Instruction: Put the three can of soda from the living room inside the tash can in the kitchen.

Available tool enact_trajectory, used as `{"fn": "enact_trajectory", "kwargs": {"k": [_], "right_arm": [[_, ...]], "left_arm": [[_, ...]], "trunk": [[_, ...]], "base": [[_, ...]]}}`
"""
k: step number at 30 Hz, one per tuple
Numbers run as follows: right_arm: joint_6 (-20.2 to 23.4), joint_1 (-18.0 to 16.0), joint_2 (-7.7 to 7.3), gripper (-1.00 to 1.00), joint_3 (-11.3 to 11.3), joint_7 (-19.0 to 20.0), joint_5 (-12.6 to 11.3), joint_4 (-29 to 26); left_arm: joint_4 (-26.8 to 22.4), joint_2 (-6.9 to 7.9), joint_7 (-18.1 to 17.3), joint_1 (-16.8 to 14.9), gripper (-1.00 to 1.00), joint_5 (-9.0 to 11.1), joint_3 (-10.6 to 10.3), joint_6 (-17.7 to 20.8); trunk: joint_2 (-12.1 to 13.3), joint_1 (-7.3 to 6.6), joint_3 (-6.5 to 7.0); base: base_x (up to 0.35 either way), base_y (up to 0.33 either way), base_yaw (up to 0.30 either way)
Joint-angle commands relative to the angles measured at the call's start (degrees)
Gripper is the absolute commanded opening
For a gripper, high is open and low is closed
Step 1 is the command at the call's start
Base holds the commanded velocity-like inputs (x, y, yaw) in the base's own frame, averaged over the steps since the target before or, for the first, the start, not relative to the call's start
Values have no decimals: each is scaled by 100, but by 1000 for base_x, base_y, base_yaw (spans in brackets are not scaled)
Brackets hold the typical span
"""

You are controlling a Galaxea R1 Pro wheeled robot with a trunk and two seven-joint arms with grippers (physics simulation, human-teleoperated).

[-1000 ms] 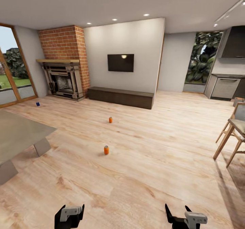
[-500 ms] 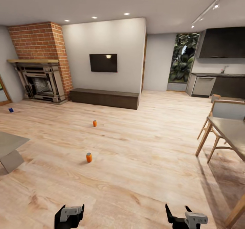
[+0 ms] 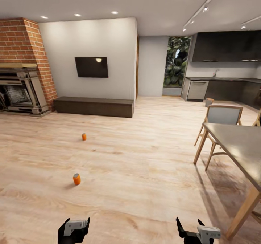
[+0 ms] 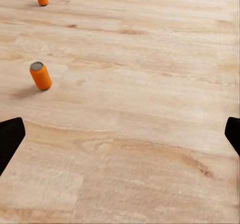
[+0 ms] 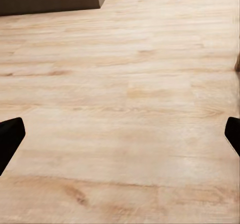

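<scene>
Floorboards (image 3: 145, 171) of pale wood take up most of the head view, running from the robot out to the white wall carrying the dark television (image 3: 91, 67). Taking that television as the landmark: a long dark bench (image 3: 93, 106) sits directly beneath it, the brick fireplace (image 3: 21, 77) stands to its left, and the kitchen (image 3: 221, 80), with dark cabinets and a tall tap, lies well off to its right. Closer than the kitchen stand a dining table (image 3: 239, 146) and chair (image 3: 221, 115).

Two orange soda cans stand upright on bare floor in front of the television: the far can (image 3: 84, 137) near the bench, the near can (image 3: 76, 179) closer to the robot; the left wrist view catches it too (image 4: 40, 76). A small beige bin (image 3: 209, 102) by the kitchen cabinets is probably the tash can, though too small to be sure.

Both arms are tucked low, likely a travelling posture. The left gripper (image 3: 74, 229) and right gripper (image 3: 197, 231) hold nothing; in each wrist view the fingertips sit at opposite edges, so the jaws stand wide apart.
</scene>
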Motion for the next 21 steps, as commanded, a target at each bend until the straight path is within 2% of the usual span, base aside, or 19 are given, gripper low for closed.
{"fn": "enact_trajectory", "kwargs": {"k": [1,14,21], "right_arm": [[0,0,0,100,0,1,0,-2],[0,0,0,100,0,7,2,-5],[0,0,0,100,4,7,8,-5]], "left_arm": [[0,0,0,0,100,0,0,0],[0,0,0,-1,100,3,0,0],[0,0,0,1,100,2,0,0]], "trunk": [[0,0,0],[0,0,0],[0,0,0]], "base": [[264,-3,-253],[285,-1,-244],[315,0,-70]]}}
